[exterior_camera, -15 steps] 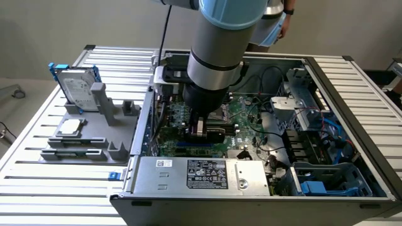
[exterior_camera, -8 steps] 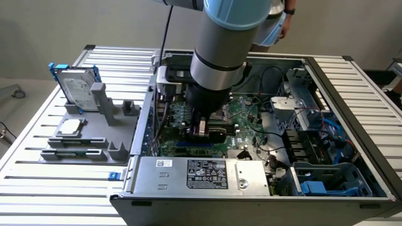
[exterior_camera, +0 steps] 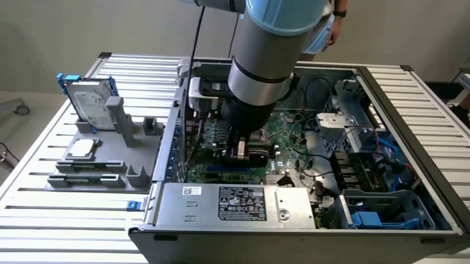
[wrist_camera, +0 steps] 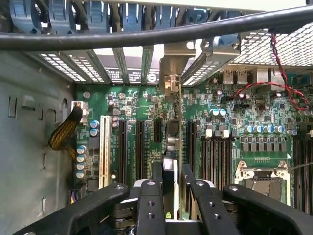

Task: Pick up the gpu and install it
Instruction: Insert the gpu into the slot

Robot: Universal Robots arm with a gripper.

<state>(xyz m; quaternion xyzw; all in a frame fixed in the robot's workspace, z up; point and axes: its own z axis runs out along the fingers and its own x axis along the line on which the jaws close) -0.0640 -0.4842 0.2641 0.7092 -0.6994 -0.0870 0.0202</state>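
The gpu [wrist_camera: 172, 139] stands on edge between my fingertips, seen edge-on, with its silver end bracket [wrist_camera: 171, 81] up against the slotted rear wall of the case. My gripper [wrist_camera: 172, 171] is shut on the gpu, one finger [wrist_camera: 156, 172] on each side. The card is lined up over the long black expansion slots [wrist_camera: 139, 147] of the green motherboard [wrist_camera: 244, 117]; whether it sits in a slot I cannot tell. In the exterior view my gripper [exterior_camera: 239, 154] is low inside the open computer case [exterior_camera: 411, 110], with the dark card [exterior_camera: 258, 158] under it.
A grey fixture [exterior_camera: 110, 159] at the exterior view's left holds a hard drive in a blue frame [exterior_camera: 92, 102] and a small silver chip [exterior_camera: 83, 146]. The power supply [exterior_camera: 235, 202] lies along the near side. Cables [wrist_camera: 254, 90] and drive cages [exterior_camera: 367, 181] crowd the case. A person [exterior_camera: 334, 25] stands behind.
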